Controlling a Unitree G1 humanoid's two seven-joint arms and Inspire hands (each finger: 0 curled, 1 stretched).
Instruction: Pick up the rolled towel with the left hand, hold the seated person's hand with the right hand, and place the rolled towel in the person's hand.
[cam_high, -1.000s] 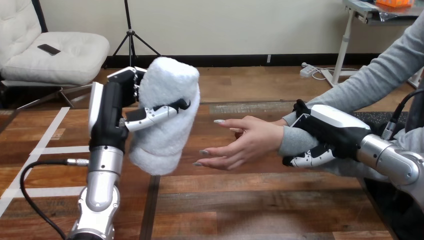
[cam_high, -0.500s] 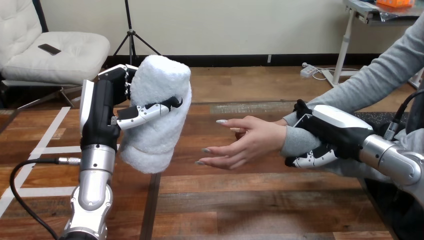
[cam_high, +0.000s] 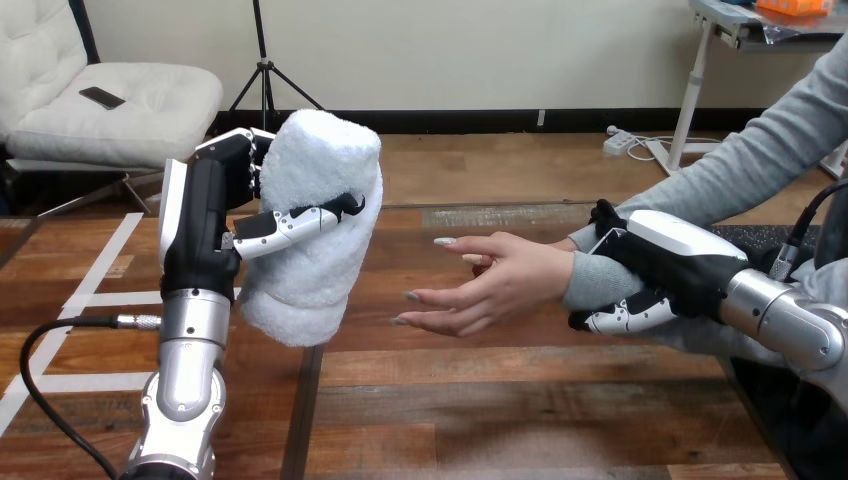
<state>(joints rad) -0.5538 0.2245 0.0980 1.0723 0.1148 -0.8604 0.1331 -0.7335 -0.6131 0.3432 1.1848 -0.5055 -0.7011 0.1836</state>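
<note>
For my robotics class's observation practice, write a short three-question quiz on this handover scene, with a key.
1. True or false: the rolled towel touches the person's hand.
2. The right hand is curled round: A) the rolled towel B) the person's wrist C) nothing.
3. Fill in: the rolled towel is gripped by the ___ hand.
Key: 1 false, a gap separates them. 2 B. 3 left: the left hand has its fingers curled round it.
</note>
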